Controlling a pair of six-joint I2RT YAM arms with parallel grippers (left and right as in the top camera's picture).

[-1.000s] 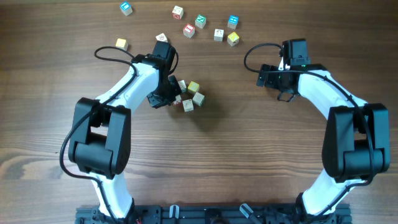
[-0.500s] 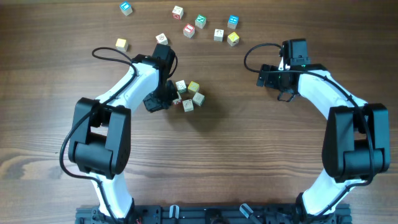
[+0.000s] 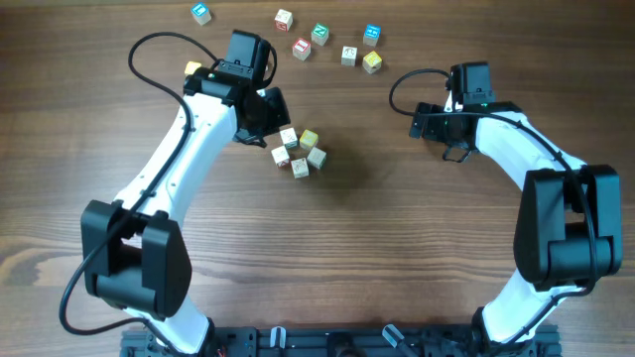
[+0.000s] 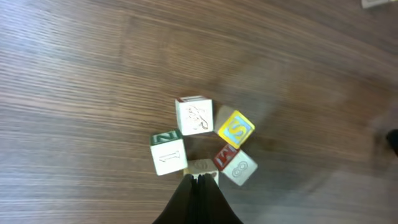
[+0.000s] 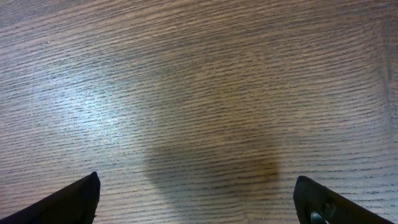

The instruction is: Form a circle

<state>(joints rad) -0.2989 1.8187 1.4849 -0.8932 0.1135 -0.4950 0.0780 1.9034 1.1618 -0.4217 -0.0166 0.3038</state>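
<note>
The circle (image 3: 299, 152) is a tight ring of small wooden cubes near the table's middle. In the left wrist view its cubes are a white one (image 4: 194, 115), a yellow-framed S cube (image 4: 235, 129), a red and white one (image 4: 235, 167), a green and white one (image 4: 168, 153) and a pale one (image 4: 203, 166). My left gripper (image 3: 276, 124) is shut and holds nothing. Its tips (image 4: 200, 178) hang well above the pale cube; they do not touch it. My right gripper (image 3: 451, 149) stands open over bare wood to the right, its fingertips (image 5: 87, 193) wide apart.
Several loose cubes lie along the far edge: a blue one (image 3: 201, 12), a white one (image 3: 284, 18), a green one (image 3: 319, 33), a red one (image 3: 302, 48), a yellow one (image 3: 371, 62). The left arm (image 3: 189, 139) reaches diagonally across the left half.
The left arm has swung up and stretched out. Its gripper has moved from the ring's left side to its far-left corner. The cubes and the right arm have not moved.
</note>
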